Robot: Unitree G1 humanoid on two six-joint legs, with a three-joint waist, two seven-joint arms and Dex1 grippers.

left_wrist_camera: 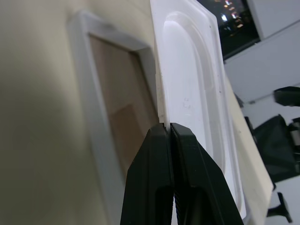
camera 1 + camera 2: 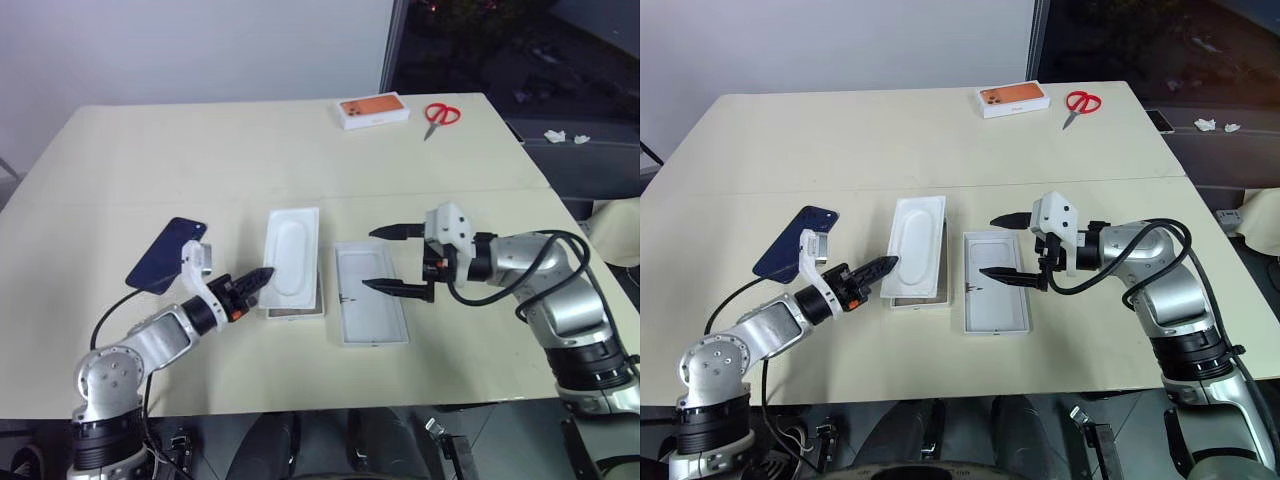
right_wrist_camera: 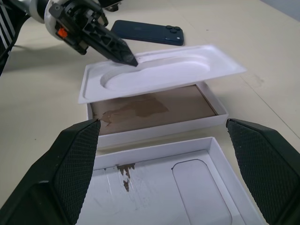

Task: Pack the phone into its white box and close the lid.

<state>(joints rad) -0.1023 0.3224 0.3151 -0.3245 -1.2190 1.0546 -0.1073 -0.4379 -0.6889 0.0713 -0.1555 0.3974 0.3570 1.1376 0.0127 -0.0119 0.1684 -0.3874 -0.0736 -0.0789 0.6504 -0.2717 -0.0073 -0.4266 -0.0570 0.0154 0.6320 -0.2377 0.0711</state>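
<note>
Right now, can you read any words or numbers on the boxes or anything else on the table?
No readable text anywhere.
Orange box: printing on top is too small to read.
Lid: plain white inside with a faint outline, no words.
Insert: plain white, no words.
Phone: dark back, no marking that can be read.
Scissors: no label visible.

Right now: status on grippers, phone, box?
Left gripper shut on white insert, lifted off white box. Right gripper open over lid. Phone on table, not packed.
</note>
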